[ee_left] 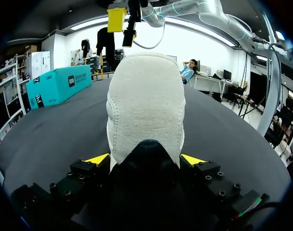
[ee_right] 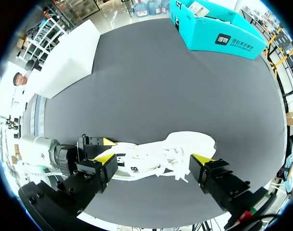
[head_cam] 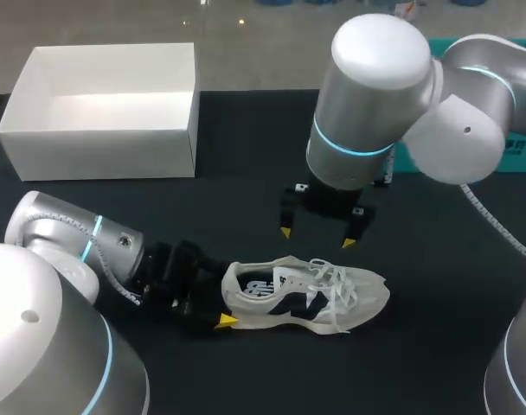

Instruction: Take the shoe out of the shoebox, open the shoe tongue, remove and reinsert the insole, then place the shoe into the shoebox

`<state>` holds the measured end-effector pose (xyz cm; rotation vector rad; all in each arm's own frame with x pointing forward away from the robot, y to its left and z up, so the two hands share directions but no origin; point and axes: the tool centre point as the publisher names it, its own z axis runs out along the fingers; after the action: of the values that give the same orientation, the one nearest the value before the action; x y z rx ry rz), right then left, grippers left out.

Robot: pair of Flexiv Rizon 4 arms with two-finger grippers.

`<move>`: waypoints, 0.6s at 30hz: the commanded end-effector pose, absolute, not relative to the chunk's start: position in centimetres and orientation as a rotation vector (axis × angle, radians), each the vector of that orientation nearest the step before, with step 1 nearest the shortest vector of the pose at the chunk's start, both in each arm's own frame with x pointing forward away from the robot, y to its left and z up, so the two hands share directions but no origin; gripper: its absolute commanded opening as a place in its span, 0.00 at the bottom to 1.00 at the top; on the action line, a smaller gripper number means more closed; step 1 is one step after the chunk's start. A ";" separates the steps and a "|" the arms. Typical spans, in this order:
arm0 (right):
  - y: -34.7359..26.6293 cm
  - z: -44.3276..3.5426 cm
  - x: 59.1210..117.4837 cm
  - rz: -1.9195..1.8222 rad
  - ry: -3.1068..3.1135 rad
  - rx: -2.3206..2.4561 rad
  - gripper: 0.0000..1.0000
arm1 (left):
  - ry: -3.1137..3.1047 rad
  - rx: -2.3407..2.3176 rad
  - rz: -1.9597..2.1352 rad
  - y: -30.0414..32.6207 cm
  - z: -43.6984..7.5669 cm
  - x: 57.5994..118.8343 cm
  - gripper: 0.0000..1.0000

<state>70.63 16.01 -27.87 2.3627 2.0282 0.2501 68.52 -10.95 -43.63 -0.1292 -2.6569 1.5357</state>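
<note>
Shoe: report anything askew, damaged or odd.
Nothing stands out. The shoe stands upright on the table, heel held in the left gripper; its laces lie loose, and no damage shows.

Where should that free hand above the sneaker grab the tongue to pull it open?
Probably the tongue's free top edge, just behind the laces, with the right hand coming straight down. The sneaker stands upright, opening facing up, and the left hand grips its heel from behind, so that side is taken.
</note>
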 end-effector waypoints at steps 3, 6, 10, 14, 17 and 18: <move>18.3 -29.5 70.0 0.171 2.053 2.373 1.00 | -2.660 -0.128 1.531 -11.1 -44.5 68.4 0.00; 18.6 -30.1 69.7 0.090 2.063 2.392 1.00 | -2.660 -0.128 1.531 -11.1 -44.5 68.4 0.00; 19.5 -30.2 68.8 0.042 2.067 2.380 1.00 | -2.660 -0.128 1.531 -11.1 -44.5 68.4 0.00; 19.9 -30.7 68.3 0.012 2.066 2.364 1.00 | -2.660 -0.128 1.531 -11.1 -44.5 68.4 0.00; 20.2 -31.2 68.2 0.008 2.077 2.349 1.00 | -2.660 -0.128 1.531 -11.1 -44.5 68.4 0.00; 20.3 -31.4 68.3 -0.013 2.081 2.339 1.00 | -2.660 -0.128 1.531 -11.1 -44.5 68.4 0.00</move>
<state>68.08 19.31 -30.69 2.3570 2.0907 0.0364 68.52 -10.96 -43.63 -0.1293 -2.6567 1.5359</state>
